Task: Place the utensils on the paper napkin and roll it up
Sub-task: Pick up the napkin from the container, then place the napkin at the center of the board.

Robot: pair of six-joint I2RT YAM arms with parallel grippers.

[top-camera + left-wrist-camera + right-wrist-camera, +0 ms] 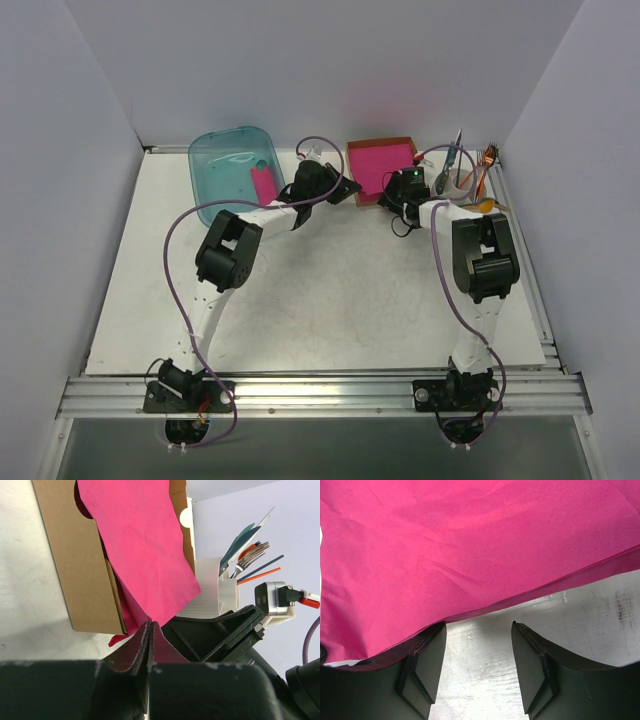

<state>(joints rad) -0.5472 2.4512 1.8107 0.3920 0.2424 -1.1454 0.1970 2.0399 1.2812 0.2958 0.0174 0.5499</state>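
Observation:
My left gripper (151, 624) is shut on the lower corner of a magenta-pink paper napkin (145, 545), which hangs out of a brown cardboard box (75, 560). In the top view this gripper (347, 188) sits at the box's front left corner. My right gripper (479, 625) is open and empty above the table, with the pink sheet (470, 545) draped over its left finger (427, 650). In the top view it (393, 192) sits at the box's front right corner. A grey fork (248, 559) stands in a white holder (215, 592). The orange spoon lies just in front of the holder.
The cardboard box of pink sheets (381, 160) stands at the back middle. A teal bin (225, 165) with a pink item (263, 182) is at the back left. The holder of cutlery (461, 180) stands at the back right, near the wall.

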